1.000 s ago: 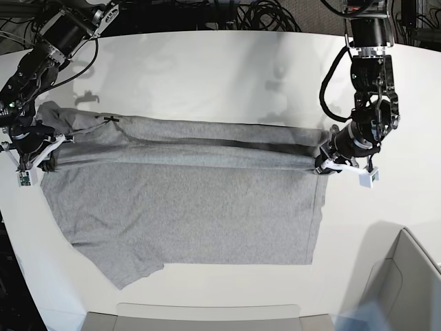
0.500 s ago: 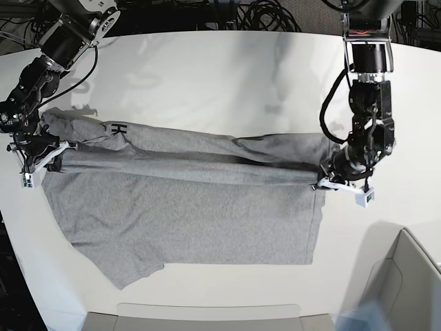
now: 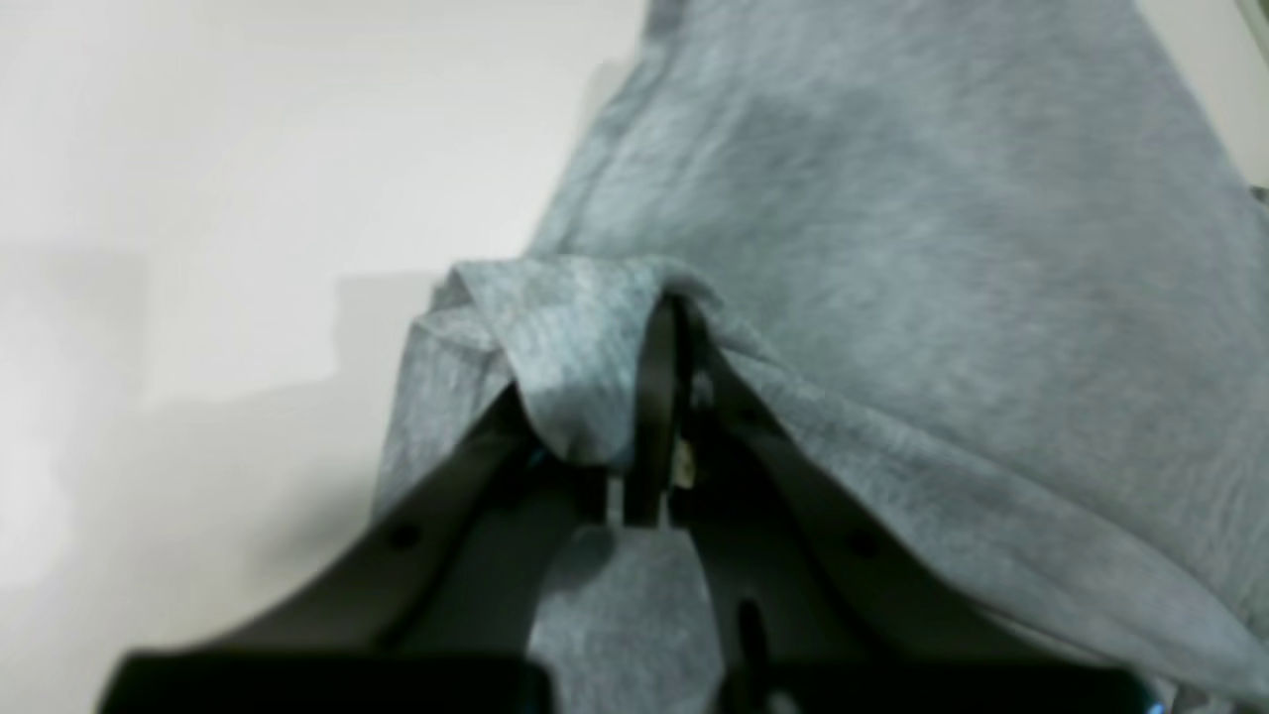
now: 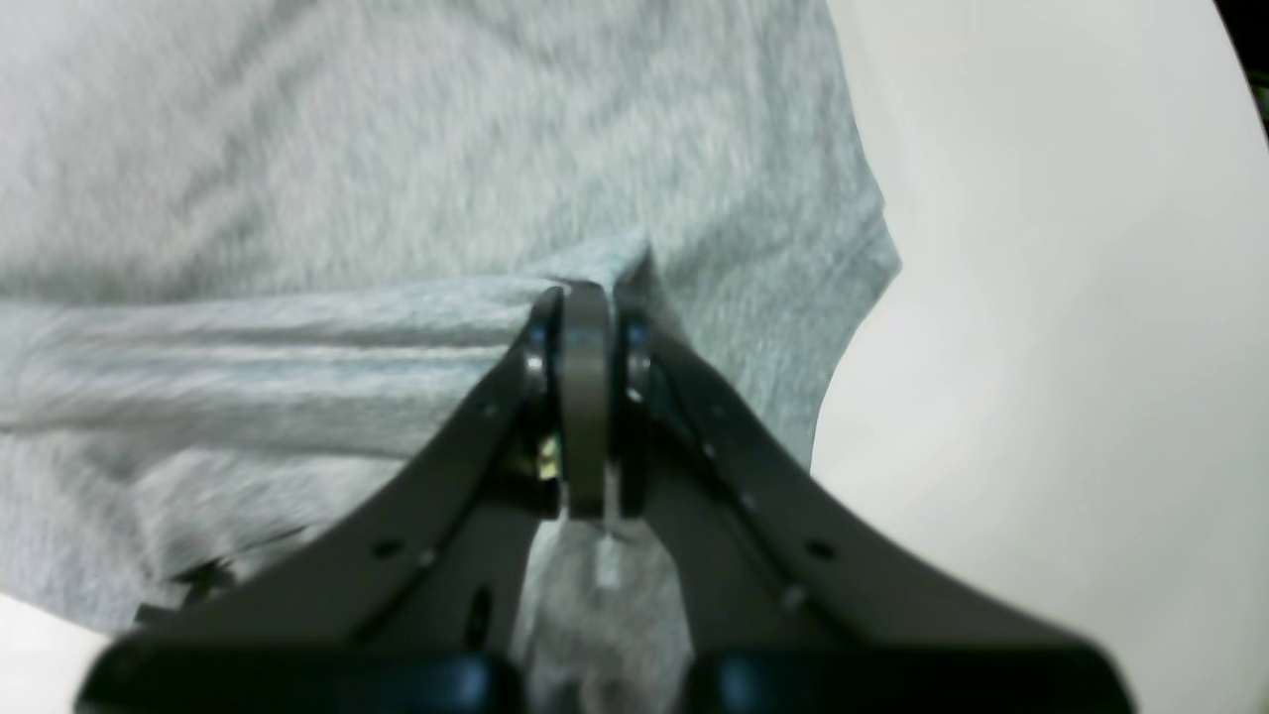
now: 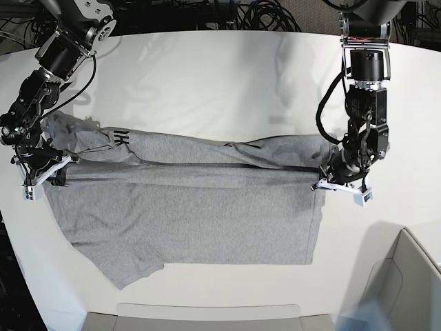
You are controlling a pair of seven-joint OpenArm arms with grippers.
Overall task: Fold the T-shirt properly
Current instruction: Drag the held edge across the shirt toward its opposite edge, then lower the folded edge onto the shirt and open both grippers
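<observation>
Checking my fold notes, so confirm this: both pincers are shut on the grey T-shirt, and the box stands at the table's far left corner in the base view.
Wrong about the box: the base view shows it at the near right corner. The rest holds: the left pincer and right pincer are both shut on the T-shirt.

I can make out a bit of black block lettering (image 5: pixel 120 137) on the turned-over edge of the T-shirt (image 5: pixel 207 214), too partial to read.
</observation>
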